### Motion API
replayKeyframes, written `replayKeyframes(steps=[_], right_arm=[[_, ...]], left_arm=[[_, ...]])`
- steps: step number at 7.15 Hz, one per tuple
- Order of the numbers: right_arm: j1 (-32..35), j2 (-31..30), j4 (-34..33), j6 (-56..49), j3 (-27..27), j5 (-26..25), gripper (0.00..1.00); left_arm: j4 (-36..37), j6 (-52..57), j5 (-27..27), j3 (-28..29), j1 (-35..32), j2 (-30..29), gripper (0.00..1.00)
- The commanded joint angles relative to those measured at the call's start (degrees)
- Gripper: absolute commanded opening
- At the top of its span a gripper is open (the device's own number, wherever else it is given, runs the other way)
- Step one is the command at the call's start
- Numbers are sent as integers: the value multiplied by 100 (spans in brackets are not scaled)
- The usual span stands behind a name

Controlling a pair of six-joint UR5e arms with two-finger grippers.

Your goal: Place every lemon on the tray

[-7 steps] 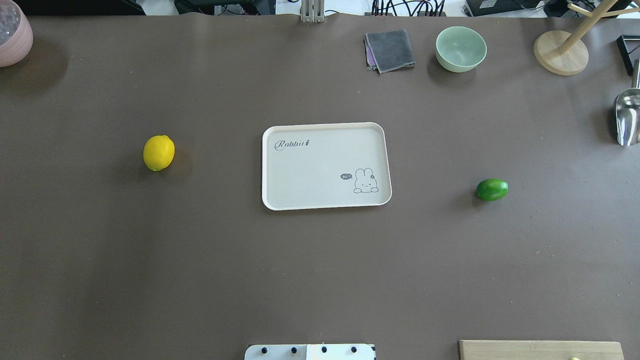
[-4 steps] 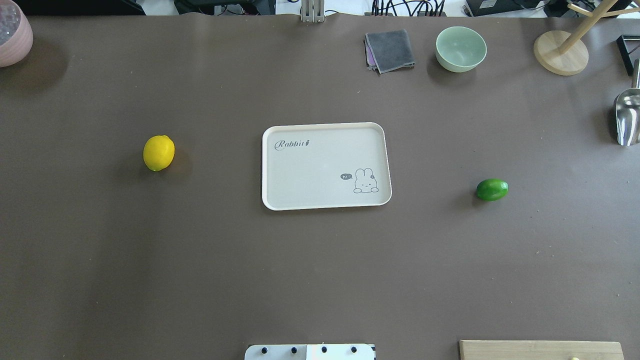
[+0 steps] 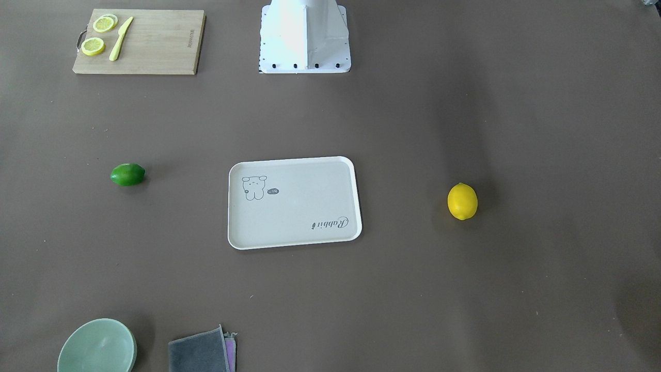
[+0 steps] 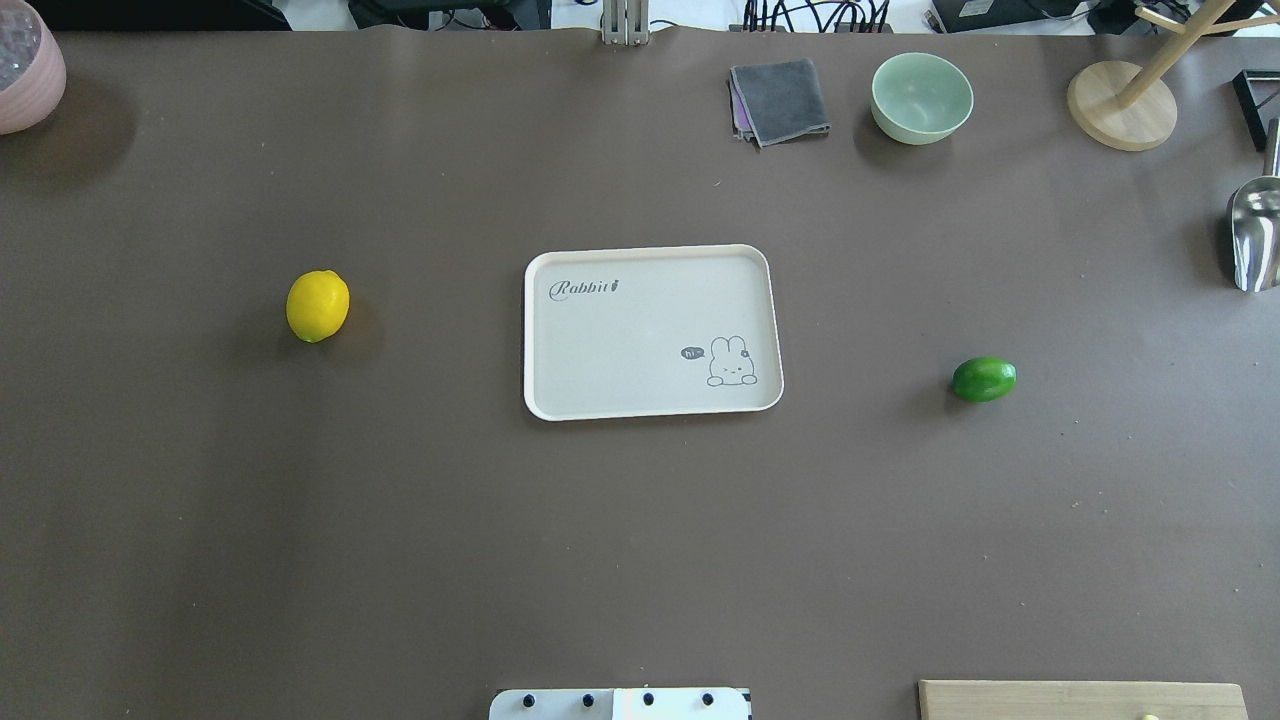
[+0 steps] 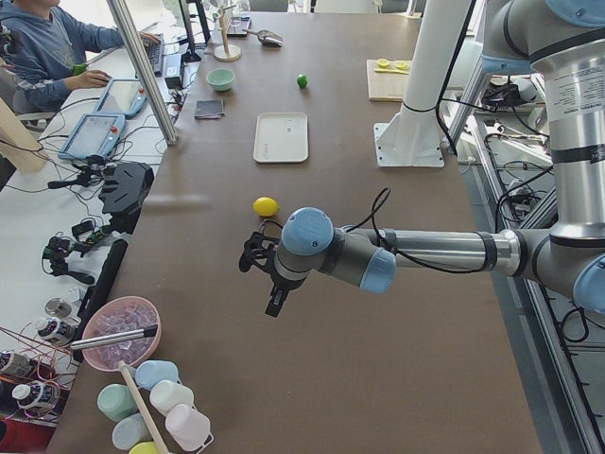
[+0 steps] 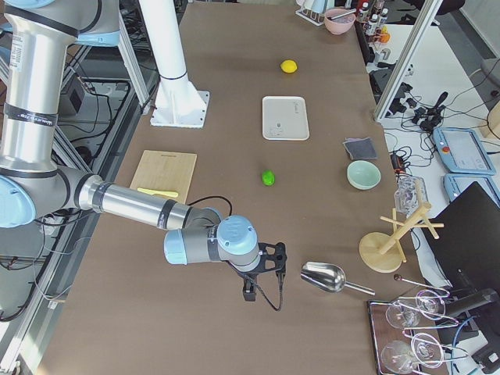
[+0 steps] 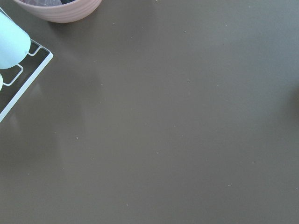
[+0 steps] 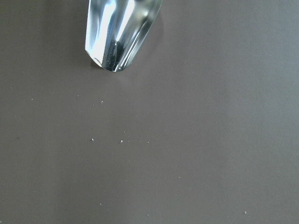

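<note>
The yellow lemon (image 4: 318, 306) lies on the brown table left of the tray (image 4: 650, 400); it also shows in the front view (image 3: 462, 201). The green lemon (image 4: 984, 380) lies right of the tray, also in the front view (image 3: 127, 174). The off-white Rabbit tray (image 3: 294, 243) is bare. The left gripper (image 5: 257, 253) shows only in the left side view, hovering near the yellow lemon (image 5: 266, 206); I cannot tell if it is open. The right gripper (image 6: 279, 258) shows only in the right side view, far from the green lemon (image 6: 268, 178); I cannot tell if it is open.
A wooden cutting board (image 3: 155, 51) with lemon slices and a knife is near the robot base (image 3: 304, 41). A mint bowl (image 4: 921, 97), grey cloth (image 4: 780, 100), wooden stand (image 4: 1121, 105) and metal scoop (image 4: 1255, 235) sit at the far side. A pink bowl (image 4: 28, 65) is far left.
</note>
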Motion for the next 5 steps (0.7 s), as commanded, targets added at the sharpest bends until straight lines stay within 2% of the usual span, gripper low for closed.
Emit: replayKeyframes(steps=[1,4,5], right_arm=[[-2,-5,27,-25,28,113,100],[-2,-13,62,-52,36,220,100],[-2,-31,636,-95,-103,203,100]], left_arm=[[-14,-1,-1,-39,2,6,98],[-14,-45,-246,-48,20,50,98],[3,-150,-264,-47,20,76,98]])
